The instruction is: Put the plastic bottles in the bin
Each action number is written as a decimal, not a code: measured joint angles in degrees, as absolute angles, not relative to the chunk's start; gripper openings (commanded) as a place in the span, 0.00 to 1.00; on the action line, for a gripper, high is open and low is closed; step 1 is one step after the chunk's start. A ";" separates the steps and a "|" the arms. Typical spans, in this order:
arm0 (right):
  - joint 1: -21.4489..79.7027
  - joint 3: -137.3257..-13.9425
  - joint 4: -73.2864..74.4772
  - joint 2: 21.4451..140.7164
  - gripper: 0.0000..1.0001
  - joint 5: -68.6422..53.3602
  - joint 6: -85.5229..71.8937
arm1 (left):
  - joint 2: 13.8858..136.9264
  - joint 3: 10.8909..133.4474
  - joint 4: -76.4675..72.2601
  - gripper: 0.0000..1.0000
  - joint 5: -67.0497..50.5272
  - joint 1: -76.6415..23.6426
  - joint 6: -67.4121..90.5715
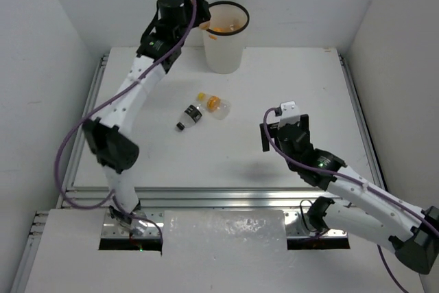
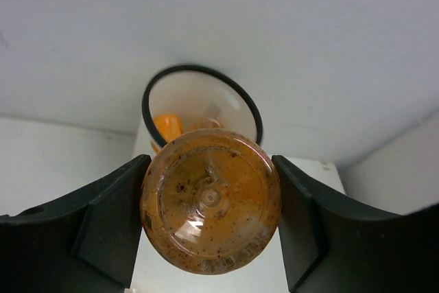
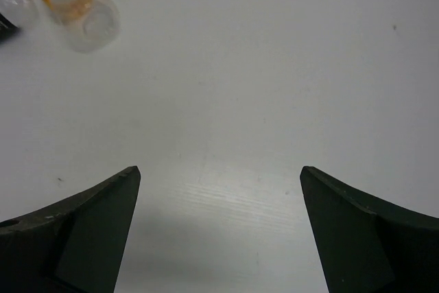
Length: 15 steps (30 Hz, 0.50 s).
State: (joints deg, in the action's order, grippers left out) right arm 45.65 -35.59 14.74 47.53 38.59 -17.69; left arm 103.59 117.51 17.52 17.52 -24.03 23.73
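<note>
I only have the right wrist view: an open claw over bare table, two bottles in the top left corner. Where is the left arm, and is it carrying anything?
Observer: The left claw is shut on an orange-filled bottle, the bottle's base facing its camera.
Operator: How near the bin is it?
Observer: From above, it hangs at the left rim of the bin, not clearly over the opening.
Operator: Anything inside the bin already?
Observer: Yes, at least one orange bottle shows inside, seen past the held one.
</note>
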 measured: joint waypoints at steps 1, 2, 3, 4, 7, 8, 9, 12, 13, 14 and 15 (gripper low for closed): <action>45.06 -35.97 15.84 49.12 0.99 38.30 -18.52 | 107.15 120.62 15.99 0.00 17.21 -23.24 22.24; 44.77 -36.05 16.82 50.30 0.99 37.85 -19.22 | 111.22 124.09 14.66 0.00 16.56 -22.59 20.29; 44.66 -36.05 18.06 51.44 0.99 37.06 -19.92 | 114.76 126.82 13.47 0.00 15.90 -22.28 18.76; 44.60 -36.05 19.07 52.31 0.99 36.38 -20.38 | 118.10 129.54 12.21 0.03 15.31 -22.11 17.28; 44.38 -36.05 21.17 54.02 0.99 33.80 -21.21 | 127.37 134.76 6.87 0.19 12.49 -21.89 13.58; 44.38 -36.05 21.50 54.17 0.99 33.17 -21.28 | 129.08 134.82 5.10 0.28 11.53 -21.69 12.93; 44.38 -36.03 21.65 54.22 0.99 32.49 -21.30 | 131.02 134.82 2.85 0.40 10.59 -21.69 12.25; 44.36 -36.03 21.71 54.26 0.99 30.89 -21.28 | 138.15 140.46 -0.43 0.98 9.52 -21.69 11.49; 44.36 -36.03 21.74 54.37 0.99 30.35 -21.28 | 140.16 142.45 -1.83 1.00 9.56 -21.67 11.27; 44.29 -36.03 21.74 54.48 0.99 29.56 -21.26 | 140.84 142.93 -2.63 1.00 9.69 -21.67 11.22; 44.16 -36.03 21.65 54.57 0.99 28.60 -21.23 | 140.92 142.67 -3.14 1.00 9.87 -21.67 11.31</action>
